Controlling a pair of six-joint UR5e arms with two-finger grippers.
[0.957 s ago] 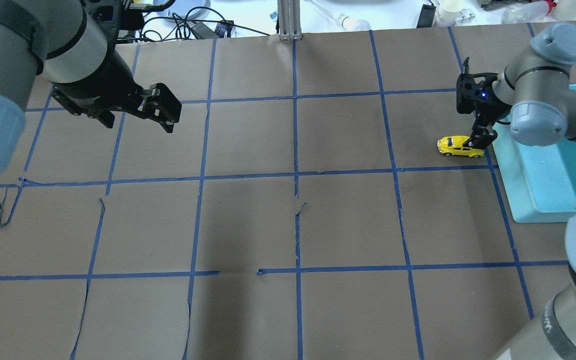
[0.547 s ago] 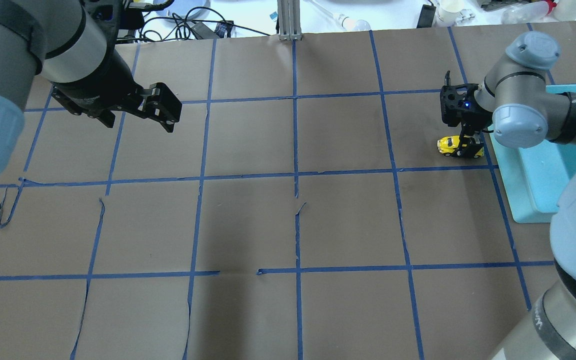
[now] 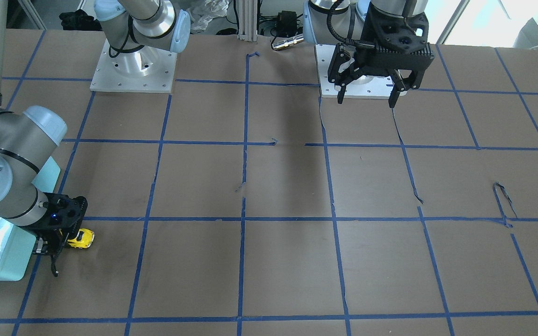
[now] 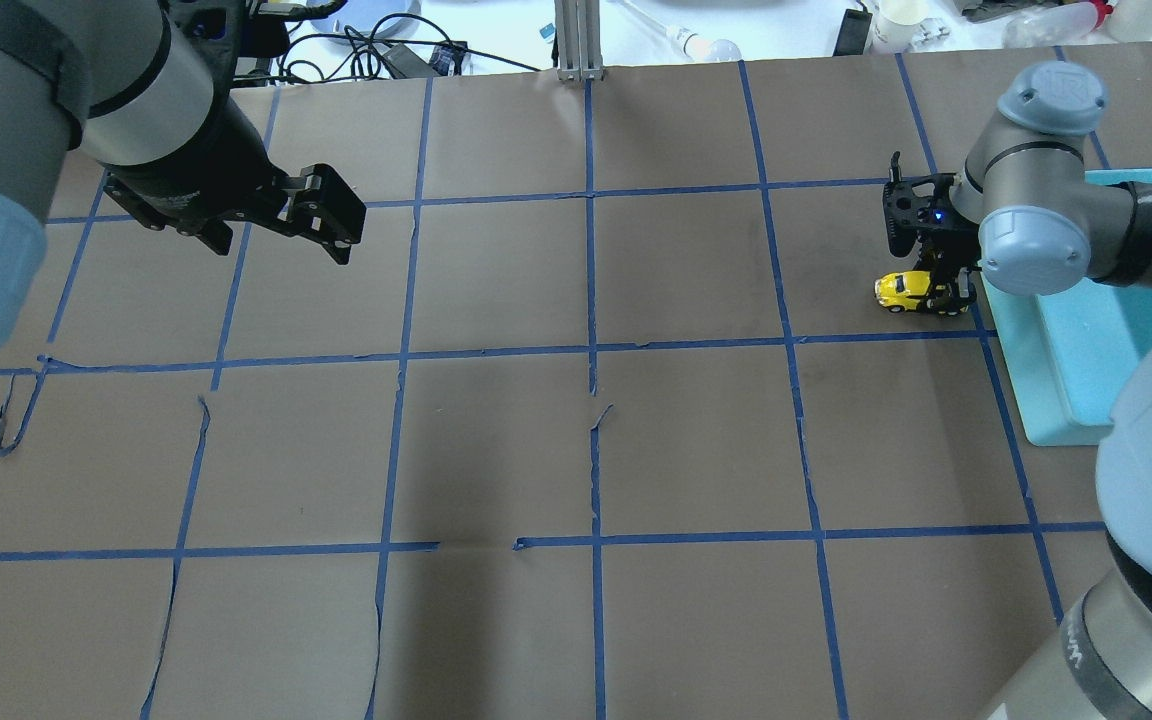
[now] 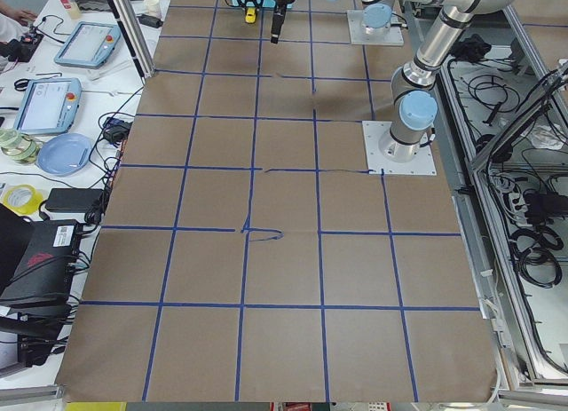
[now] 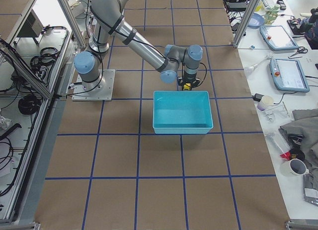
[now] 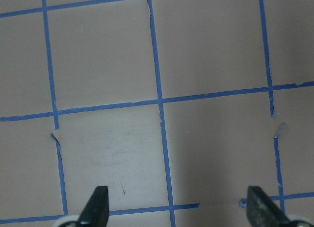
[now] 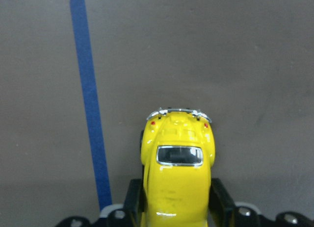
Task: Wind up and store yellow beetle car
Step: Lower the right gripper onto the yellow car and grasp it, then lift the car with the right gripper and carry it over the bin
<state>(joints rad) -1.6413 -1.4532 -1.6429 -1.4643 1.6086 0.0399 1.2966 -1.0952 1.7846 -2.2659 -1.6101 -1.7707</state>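
The tiny glossy yellow beetle car point(image 4: 901, 291) stands on the brown paper-covered bench point(image 4: 576, 450) at its far right, just beside the light blue plastic bin point(image 4: 1066, 370), gripped by the right hand point(image 4: 944, 296). Only the right wrist view shows the two black fingers point(image 8: 221, 203) pressed against the car's flanks. The left hand point(image 3: 367, 100) hangs open over the bench's left side, well apart. Since a second ago the car has kept its spot, while the right hand has come down over its middle.
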